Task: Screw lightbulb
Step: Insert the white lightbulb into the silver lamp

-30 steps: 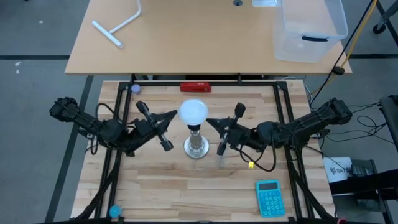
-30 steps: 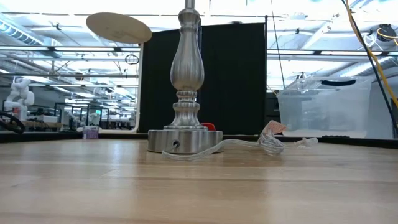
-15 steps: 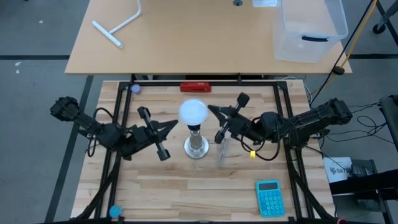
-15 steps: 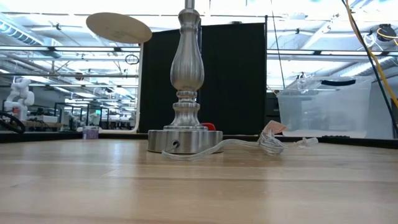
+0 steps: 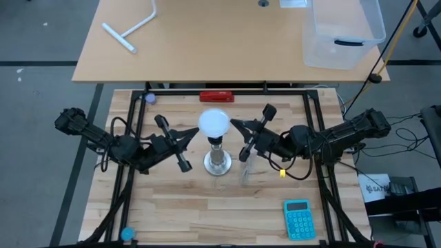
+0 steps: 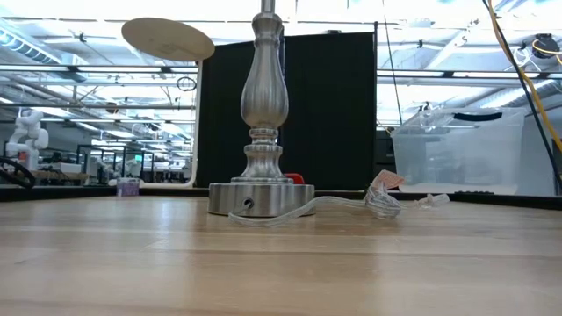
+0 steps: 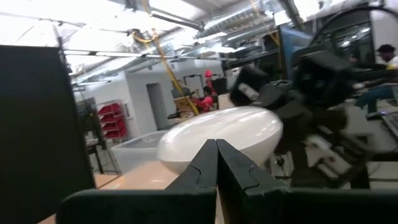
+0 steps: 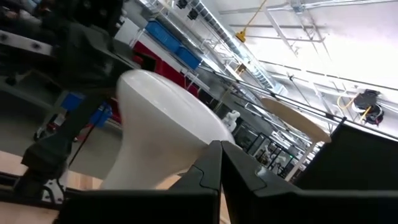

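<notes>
The white lightbulb (image 5: pixel 214 124) sits upright on top of the silver lamp stand (image 5: pixel 218 164) in the middle of the table. The low view shows only the stand's round foot (image 6: pixel 261 197) and stem. My left gripper (image 5: pixel 196 129) is shut, its tip at the bulb's left side, with the dome (image 7: pixel 236 127) just beyond it. My right gripper (image 5: pixel 233 122) is shut too, its tip at the bulb's right side, close to the dome (image 8: pixel 161 118). Both point roughly level at the bulb's head. My left gripper's shut fingertips (image 7: pixel 208 155) come level from the table's left at the dome's side; I cannot tell whether they touch it. My right gripper's shut fingertips (image 8: pixel 214 155) come level from the table's right at the opposite side; I cannot tell whether they touch either.
A clear cord with a pink piece (image 6: pixel 385 183) lies right of the stand's foot. A teal calculator (image 5: pixel 298 219) lies near right, and a red object (image 5: pixel 217 97) at the far edge. On the far table stand a clear bin (image 5: pixel 342 31) and a white T-shaped tube (image 5: pixel 129 31).
My right gripper's tip has swung toward the table's far edge along the bulb's right side. My left gripper's tip dipped toward the near edge, then came back beside the bulb. Both stayed shut. The bulb and stand stand where they were.
</notes>
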Controlling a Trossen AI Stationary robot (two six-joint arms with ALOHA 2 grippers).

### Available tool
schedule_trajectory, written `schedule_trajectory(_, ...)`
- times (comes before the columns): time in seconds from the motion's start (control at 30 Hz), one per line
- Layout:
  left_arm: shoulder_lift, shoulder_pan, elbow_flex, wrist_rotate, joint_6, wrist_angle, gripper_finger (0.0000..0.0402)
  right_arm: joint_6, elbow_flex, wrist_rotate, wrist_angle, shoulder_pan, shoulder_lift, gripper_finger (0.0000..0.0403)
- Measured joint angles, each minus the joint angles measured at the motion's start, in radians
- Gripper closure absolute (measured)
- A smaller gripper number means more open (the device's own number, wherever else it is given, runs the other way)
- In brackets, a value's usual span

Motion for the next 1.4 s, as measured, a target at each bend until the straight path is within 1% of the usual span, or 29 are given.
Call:
schedule_trajectory(0.27, 0.002, 0.029, 0.000, -0.067, -0.007, -0.014, 0.0402, -0.007, 0.000, -0.013, -0.026, 0.044, 0.003, 0.0403)
schedule_trajectory(0.43, 0.002, 0.063, 0.000, -0.077, -0.073, -0.034, 0.0402, -0.006, 0.000, -0.010, -0.056, 0.067, 0.003, 0.0403)
schedule_trajectory(0.63, 0.002, 0.071, 0.000, -0.082, -0.071, -0.021, 0.0402, 0.034, 0.000, -0.004, -0.131, 0.078, 0.003, 0.0403)
schedule_trajectory(0.7, -0.001, 0.059, 0.000, -0.082, -0.042, 0.000, 0.0402, 0.040, 0.000, 0.003, -0.139, 0.077, 0.003, 0.0403)
schedule_trajectory(0.83, -0.005, 0.011, 0.000, -0.083, 0.039, 0.070, 0.0402, 0.039, 0.000, 0.049, -0.132, 0.060, 0.003, 0.0403)
schedule_trajectory(0.97, -0.005, -0.045, 0.000, -0.075, 0.107, 0.110, 0.0402, 0.038, 0.000, 0.056, -0.108, 0.027, 0.003, 0.0403)
schedule_trajectory(1.17, -0.005, -0.094, 0.000, -0.041, 0.112, 0.091, 0.0402, 0.035, 0.000, 0.054, -0.053, -0.026, 0.003, 0.0403)
schedule_trajectory(1.3, -0.002, -0.089, 0.000, -0.024, 0.087, 0.065, 0.0402, 0.028, 0.000, 0.039, -0.012, -0.049, 0.003, 0.0403)
schedule_trajectory(1.4, -0.002, -0.067, 0.000, -0.024, 0.063, 0.039, 0.0402, 0.027, 0.000, -0.011, 0.001, -0.061, 0.003, 0.0403)
